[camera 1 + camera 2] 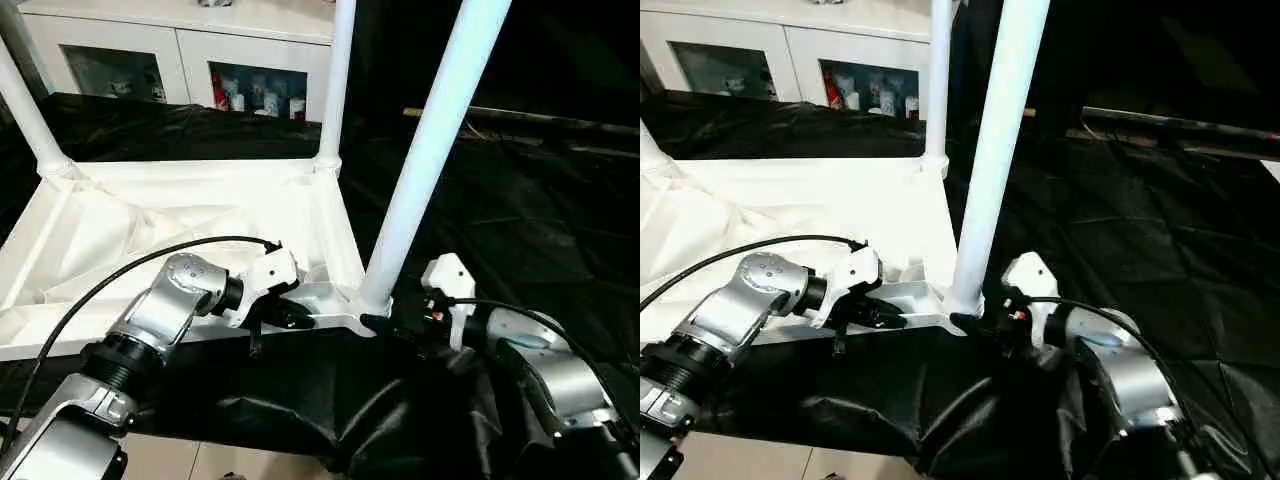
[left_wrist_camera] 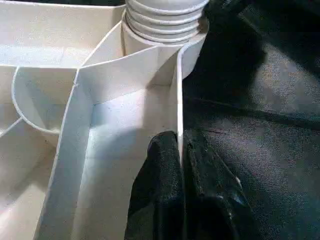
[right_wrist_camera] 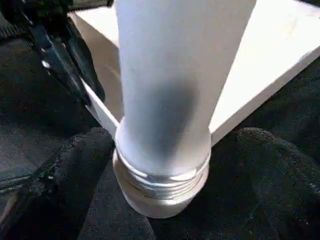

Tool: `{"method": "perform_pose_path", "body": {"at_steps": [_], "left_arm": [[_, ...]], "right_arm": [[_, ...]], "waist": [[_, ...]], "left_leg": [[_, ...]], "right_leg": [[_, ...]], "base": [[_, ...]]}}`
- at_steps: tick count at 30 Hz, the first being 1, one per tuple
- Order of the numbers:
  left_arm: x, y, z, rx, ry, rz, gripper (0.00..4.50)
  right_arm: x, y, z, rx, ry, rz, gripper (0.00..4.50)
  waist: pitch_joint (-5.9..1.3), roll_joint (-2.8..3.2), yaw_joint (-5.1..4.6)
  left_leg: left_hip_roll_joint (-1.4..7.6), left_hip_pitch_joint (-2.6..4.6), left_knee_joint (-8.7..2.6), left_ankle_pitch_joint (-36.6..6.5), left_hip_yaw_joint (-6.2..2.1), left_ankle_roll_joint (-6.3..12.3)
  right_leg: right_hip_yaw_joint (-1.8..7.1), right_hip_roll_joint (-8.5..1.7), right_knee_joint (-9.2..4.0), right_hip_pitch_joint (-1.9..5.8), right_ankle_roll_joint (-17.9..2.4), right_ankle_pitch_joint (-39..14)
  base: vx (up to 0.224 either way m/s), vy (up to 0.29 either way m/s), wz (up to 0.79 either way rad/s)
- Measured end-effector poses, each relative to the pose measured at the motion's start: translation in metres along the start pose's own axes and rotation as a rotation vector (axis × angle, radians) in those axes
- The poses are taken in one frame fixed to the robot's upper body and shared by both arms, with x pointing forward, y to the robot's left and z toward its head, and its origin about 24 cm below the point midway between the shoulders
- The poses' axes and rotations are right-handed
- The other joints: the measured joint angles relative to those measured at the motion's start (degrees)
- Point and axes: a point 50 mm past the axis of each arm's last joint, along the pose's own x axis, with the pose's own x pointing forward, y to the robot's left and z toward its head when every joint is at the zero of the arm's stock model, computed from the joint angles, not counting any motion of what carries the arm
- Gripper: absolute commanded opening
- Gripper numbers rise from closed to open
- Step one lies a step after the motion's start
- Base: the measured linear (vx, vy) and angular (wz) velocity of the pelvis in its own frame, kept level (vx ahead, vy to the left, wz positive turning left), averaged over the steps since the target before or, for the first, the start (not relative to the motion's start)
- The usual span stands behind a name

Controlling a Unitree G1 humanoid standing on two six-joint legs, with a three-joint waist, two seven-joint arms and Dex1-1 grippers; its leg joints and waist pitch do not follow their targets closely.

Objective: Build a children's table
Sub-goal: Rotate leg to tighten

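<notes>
Pinching ribbed tabletop [image 1: 200, 215] rim, left gripper [image 2: 181, 165]

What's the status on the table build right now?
Left gripper pinching tabletop rim. Right gripper open around near leg base. Threads still showing. Nothing in the way.

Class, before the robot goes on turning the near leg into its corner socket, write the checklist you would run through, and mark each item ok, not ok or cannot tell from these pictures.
1. Left end effector clamps the tabletop rim to steady it: ok, fingers pinch the wall.
2. Right end effector straddles the near leg base: ok, one finger on each side.
3. Right fingers pressing the leg: cannot tell.
4. Near leg fully screwed home: not ok, threads still exposed above the socket.
5. Far right leg standing in its socket: ok.
6. Far left leg standing in its socket: ok.
</notes>
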Motion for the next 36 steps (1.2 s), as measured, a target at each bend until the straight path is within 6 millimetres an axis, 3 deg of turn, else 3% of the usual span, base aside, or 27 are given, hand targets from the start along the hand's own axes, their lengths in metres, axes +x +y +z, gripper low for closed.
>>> {"method": "perform_pose_path", "body": {"at_steps": [2, 3, 6, 21, 29, 36], "left_arm": [[0.000, 0.000, 0.000, 0.002, 0.000, 0.002, 0.08], [0.000, 0.000, 0.000, 0.003, -0.001, 0.002, 0.00], [0.000, 0.000, 0.000, 0.003, -0.001, 0.002, 0.00], [-0.001, 0.000, -0.001, 0.005, -0.006, 0.017, 0.00], [0.011, 0.016, 0.007, -0.009, -0.039, 0.169, 0.00], [0.036, 0.030, 0.026, -0.043, -0.050, 0.317, 0.00]], "right_arm": [[0.002, -0.001, 0.000, 0.001, -0.001, -0.001, 4.50], [0.002, -0.002, 0.000, 0.000, -0.001, 0.000, 4.22], [0.004, -0.002, 0.002, -0.008, -0.009, 0.011, 4.15], [0.008, 0.001, 0.000, -0.004, -0.026, 0.045, 2.74], [0.027, -0.009, 0.000, 0.065, -0.078, -0.184, 2.66], [0.054, -0.020, 0.007, 0.170, -0.092, -0.464, 2.64]], "waist": [[0.02, 0.03, -0.02], [0.04, 0.01, -0.03], [0.04, 0.01, -0.02], [0.05, 0.01, -0.11], [0.08, -0.02, -0.02], [0.08, -0.01, -0.08]], "left_leg": [[0.00, 0.01, 0.00, 0.0, 0.00, -0.02], [0.00, 0.01, 0.00, 0.0, 0.01, -0.03], [0.01, 0.01, 0.00, 0.0, 0.01, -0.03], [0.01, 0.00, -0.11, 0.0, 0.05, -0.07], [0.01, 0.01, -0.43, 0.3, 0.09, -0.16], [-0.03, -0.03, -0.56, 0.3, 0.16, -0.16]], "right_leg": [[0.00, 0.00, 0.00, 0.00, 0.0, 0.0], [0.01, 0.00, 0.00, 0.00, 0.0, 0.0], [0.00, 0.00, 0.00, 0.00, 0.0, 0.0], [0.02, 0.00, 0.00, 0.00, 0.0, 0.0], [0.00, -0.01, -0.07, -0.05, 0.0, 0.0], [0.03, -0.04, -0.14, -0.25, 0.0, 0.0]], "base": [[0.000, 0.000, 0.00], [0.000, 0.000, 0.00], [0.000, 0.000, 0.00], [0.000, 0.000, 0.00], [0.000, 0.000, 0.00], [0.000, 0.000, 0.00]]}}
